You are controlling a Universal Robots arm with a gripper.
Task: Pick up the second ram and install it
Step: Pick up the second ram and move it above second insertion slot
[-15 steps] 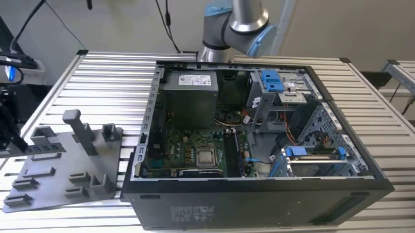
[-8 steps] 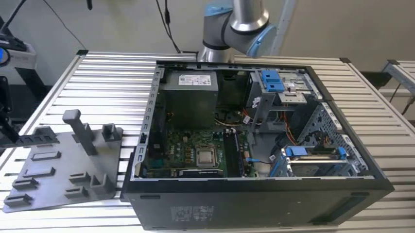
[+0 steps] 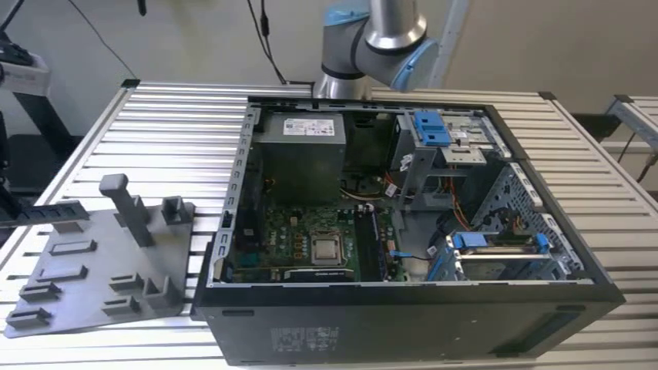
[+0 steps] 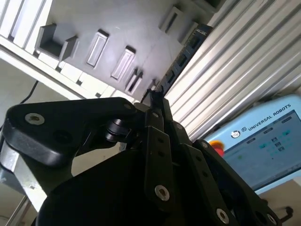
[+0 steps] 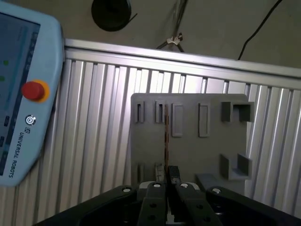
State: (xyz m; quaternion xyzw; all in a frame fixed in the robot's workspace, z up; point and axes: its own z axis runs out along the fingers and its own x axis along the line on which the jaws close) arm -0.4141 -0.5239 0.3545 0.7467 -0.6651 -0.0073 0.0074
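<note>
Gripper point(image 5: 167, 184) is pinched narrow on the second ram point(image 5: 166, 136), up over the gray tray point(image 5: 207, 155). Teach pendant point(image 5: 21, 94) lies beside it on the slatted table point(image 5: 94, 141). The stick's edge-on, just a thin brownish sliver.

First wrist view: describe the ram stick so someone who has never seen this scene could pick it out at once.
A gray plastic tray lies on the slatted aluminium table. In front of it, the black gripper appears shut on the second ram, seen edge-on. Unlike the tray's gray slots and blocks, it is one thin brownish line running out from between the fingertips across the tray.
</note>
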